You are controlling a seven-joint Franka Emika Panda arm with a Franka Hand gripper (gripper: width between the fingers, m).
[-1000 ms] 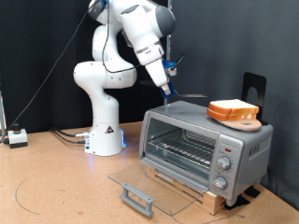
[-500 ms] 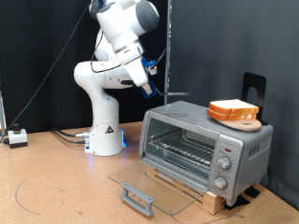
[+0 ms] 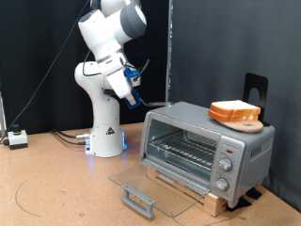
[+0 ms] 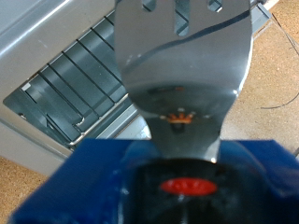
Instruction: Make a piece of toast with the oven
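My gripper [image 3: 129, 85] is shut on the handle of a metal spatula [image 3: 149, 103], held in the air to the exterior view's left of the oven [image 3: 209, 141]. The silver oven has its glass door [image 3: 150, 188] folded down open, and its wire rack [image 3: 183, 151] is bare. Two bread slices [image 3: 234, 110] lie stacked on a round wooden board on the oven's roof. In the wrist view the spatula's blade [image 4: 182, 56] and my blue gripper fingers fill the frame, with the oven's rack [image 4: 75, 89] behind them.
The arm's white base [image 3: 105, 132] stands on the wooden table at the exterior view's left of the oven. A black stand [image 3: 256, 89] rises behind the oven. A small white box [image 3: 17, 138] with cables lies at the far left.
The arm has swung to the exterior view's left and lowered, carrying the spatula from above the oven's roof, near the bread, to a spot beside the oven's left end.
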